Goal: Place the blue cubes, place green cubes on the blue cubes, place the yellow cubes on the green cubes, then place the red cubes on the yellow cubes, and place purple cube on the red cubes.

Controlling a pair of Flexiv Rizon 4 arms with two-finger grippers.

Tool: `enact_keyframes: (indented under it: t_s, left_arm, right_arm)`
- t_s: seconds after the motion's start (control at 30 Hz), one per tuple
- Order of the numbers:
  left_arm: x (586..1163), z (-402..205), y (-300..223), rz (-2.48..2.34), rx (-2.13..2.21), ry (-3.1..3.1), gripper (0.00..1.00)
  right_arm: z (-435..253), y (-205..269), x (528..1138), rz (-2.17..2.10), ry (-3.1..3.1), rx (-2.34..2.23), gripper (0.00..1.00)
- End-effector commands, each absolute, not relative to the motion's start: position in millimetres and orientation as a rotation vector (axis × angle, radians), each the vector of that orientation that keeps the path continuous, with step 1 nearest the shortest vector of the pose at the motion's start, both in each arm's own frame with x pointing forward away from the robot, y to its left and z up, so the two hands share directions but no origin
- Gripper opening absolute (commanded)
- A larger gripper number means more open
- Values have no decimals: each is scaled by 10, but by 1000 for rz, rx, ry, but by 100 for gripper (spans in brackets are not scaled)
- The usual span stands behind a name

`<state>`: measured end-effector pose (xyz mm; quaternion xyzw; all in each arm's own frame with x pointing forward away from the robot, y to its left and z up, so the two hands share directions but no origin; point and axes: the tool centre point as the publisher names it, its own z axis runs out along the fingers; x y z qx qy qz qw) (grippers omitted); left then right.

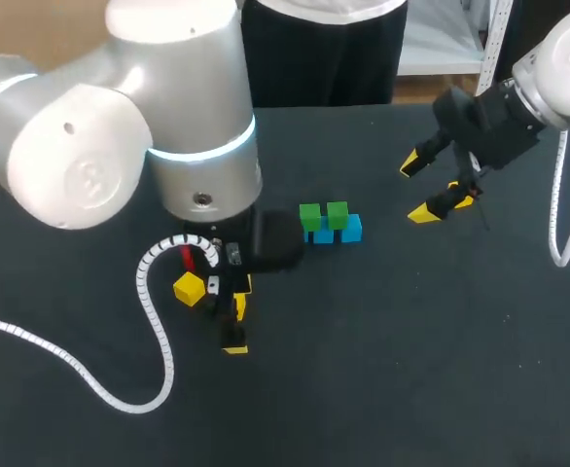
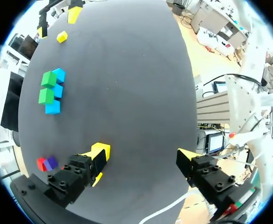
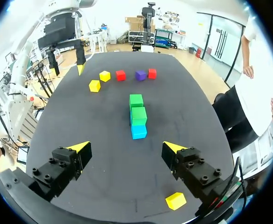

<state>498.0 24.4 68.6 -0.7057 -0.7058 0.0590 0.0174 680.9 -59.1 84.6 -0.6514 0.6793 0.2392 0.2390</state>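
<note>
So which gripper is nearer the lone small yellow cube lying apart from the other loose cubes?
Right. The right gripper is close by, with the small yellow cube just beside one finger. The left gripper is across the table, beyond the green-and-blue cube stack.

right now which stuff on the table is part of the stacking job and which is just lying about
Job: blue cubes, green cubes stacked on them, three yellow cubes, two red cubes, purple cube.
Lying about: nothing.
</note>
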Motion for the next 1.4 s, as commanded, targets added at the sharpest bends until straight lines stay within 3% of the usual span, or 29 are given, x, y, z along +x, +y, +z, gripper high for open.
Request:
enact_keyframes:
  t_s: [0.03, 1.4]
  left_arm:
    - [5019, 564, 231, 195, -2183, -2186, 100]
    - [5434, 201, 369, 161, -2277, -2078, 100]
  right_arm:
    - [847, -593, 6802, 653, 1860, -1782, 100]
    - [847, -593, 6802, 653, 1860, -1782, 100]
